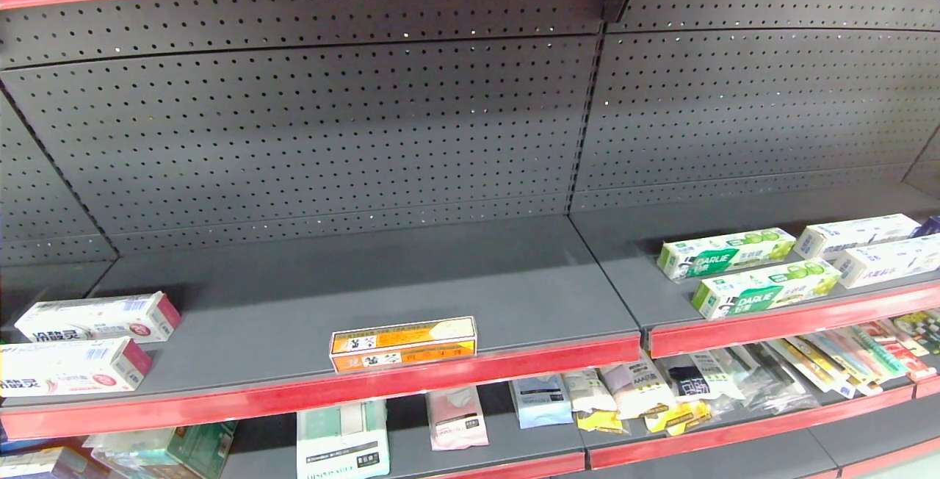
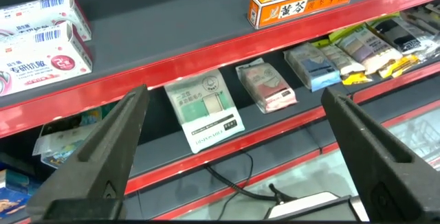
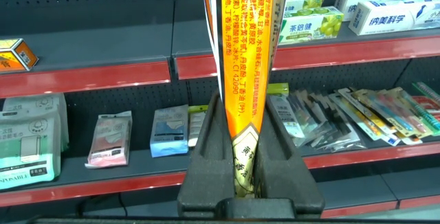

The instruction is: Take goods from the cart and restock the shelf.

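Note:
An orange toothpaste box [image 3: 244, 59] stands upright between the fingers of my right gripper [image 3: 244, 124], which is shut on it in front of the shelving. A matching orange box [image 1: 404, 343] lies along the front edge of the dark grey shelf [image 1: 294, 281]; it is also the orange box [image 2: 302, 1] seen from the left wrist and the orange box [image 3: 14, 52] at the edge of the right wrist view. My left gripper [image 2: 234, 155] hangs open below that shelf level, its fingers [image 2: 103, 155] wide apart with nothing between them.
White-and-pink boxes [image 1: 95, 317] lie at the shelf's left end. Green boxes [image 1: 727, 251] and white-blue boxes [image 1: 859, 233] lie on the right section. The lower shelf [image 1: 514, 457] holds packets [image 1: 455, 416] and toothbrush packs [image 1: 830, 354]. A perforated back panel [image 1: 330, 126] rises behind.

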Robot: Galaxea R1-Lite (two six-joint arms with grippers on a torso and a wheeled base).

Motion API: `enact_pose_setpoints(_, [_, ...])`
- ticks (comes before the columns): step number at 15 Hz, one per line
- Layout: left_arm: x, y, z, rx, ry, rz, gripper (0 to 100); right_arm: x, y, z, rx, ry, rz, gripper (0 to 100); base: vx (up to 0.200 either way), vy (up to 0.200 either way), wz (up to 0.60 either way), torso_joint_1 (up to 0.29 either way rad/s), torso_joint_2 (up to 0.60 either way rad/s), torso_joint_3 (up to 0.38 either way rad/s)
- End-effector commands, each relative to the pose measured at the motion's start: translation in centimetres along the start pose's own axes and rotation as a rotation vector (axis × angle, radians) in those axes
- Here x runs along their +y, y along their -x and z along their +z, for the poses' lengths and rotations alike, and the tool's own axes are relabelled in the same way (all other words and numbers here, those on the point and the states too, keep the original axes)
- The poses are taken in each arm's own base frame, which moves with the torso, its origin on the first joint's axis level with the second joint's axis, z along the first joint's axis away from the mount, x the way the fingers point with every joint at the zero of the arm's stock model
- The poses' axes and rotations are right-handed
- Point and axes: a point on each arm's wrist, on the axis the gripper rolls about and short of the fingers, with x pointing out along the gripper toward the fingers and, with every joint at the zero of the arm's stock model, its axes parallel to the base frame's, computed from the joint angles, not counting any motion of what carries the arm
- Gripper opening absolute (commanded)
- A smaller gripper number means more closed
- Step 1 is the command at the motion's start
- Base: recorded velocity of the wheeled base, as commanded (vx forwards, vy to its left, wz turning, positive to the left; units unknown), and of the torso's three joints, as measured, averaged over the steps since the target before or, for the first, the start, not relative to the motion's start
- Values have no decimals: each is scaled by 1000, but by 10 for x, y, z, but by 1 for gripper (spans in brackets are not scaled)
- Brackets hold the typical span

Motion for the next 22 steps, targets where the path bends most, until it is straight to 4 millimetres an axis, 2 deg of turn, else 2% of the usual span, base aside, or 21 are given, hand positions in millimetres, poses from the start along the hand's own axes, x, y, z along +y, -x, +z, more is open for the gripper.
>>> enact_pose_setpoints(1, [0, 0, 0, -2, 0, 0, 100, 0, 0, 0, 1, 0, 2, 0, 0, 0, 0, 0, 0, 0])
enact_pose_setpoints(8, [0, 0, -2, -16, 6, 2, 100, 0, 0, 0, 1, -1, -1, 0, 0, 0, 0, 0, 0, 0])
enact_pose_setpoints(12, [0, -12, -5, -145, 22, 32, 100, 0, 0, 0, 1, -1, 1, 0, 0, 0, 0, 0, 0, 0])
enact_pose_setpoints(17, [0, -17, -13, -163, 39, 37, 100, 0, 0, 0, 1, -1, -1, 0, 0, 0, 0, 0, 0, 0])
enact_pose_setpoints(22, [1, -13, -15, -212, 22, 13, 100, 0, 0, 0, 1, -3, -1, 0, 0, 0, 0, 0, 0, 0])
